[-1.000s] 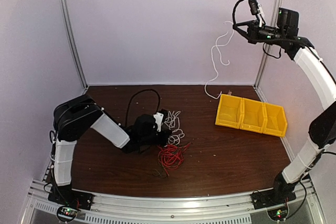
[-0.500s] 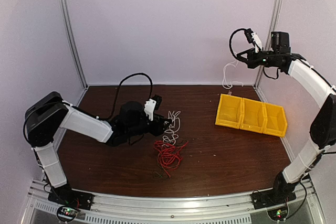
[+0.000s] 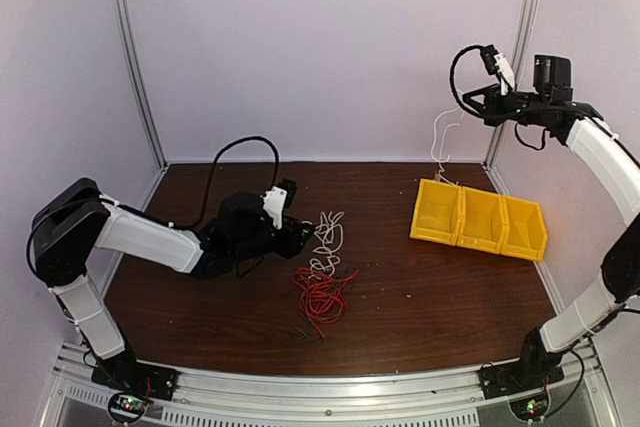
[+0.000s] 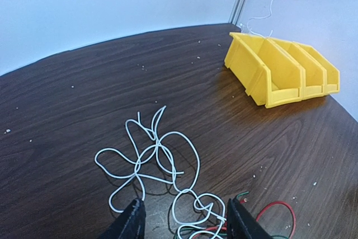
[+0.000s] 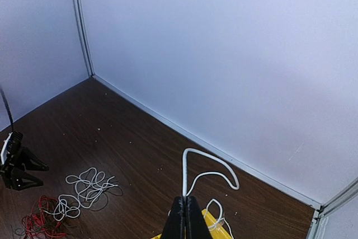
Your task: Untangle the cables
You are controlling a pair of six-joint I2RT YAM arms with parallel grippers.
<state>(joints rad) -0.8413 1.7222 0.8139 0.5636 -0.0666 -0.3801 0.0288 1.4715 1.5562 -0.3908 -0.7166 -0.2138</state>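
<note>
Left gripper (image 3: 304, 237): low over the desk (image 3: 440, 297), jaws well apart, clamping nothing.
Left fingers (image 4: 132, 223): they are open above the desk, just short of the white coil (image 4: 155, 158). They do not touch it.
Right gripper (image 3: 470, 99): raised high at 2 o'clock of the desk, jaws pressed together on the hanging cable (image 3: 440, 142).
Hanging cable: white. It arcs out from the shut fingertips and drops toward the 9 o'clock end of the bins (image 3: 480, 222).
White coil: loose loops flat on the desk, just at 3 o'clock of the left gripper and well apart from the bins.
Red cable (image 3: 322, 292): a bundle at 6 o'clock of the white coil, meeting its lowest loops.
Dark strand (image 3: 298, 330): at 7 o'clock of the red cable, too thin to follow.
Bins: three yellow compartments in a row at 3 o'clock of the desk.
Top view only: both arms at once, and how high the right gripper sits.
Left wrist view only: the coil's single crossings, and a corner of the red cable (image 4: 274, 212) at 5 o'clock.
Right wrist view only: the shut fingertips (image 5: 185, 216) pinching the hanging cable (image 5: 208, 163), with the left gripper (image 5: 34, 172) small at 9 o'clock beside the white coil (image 5: 89, 186).
</note>
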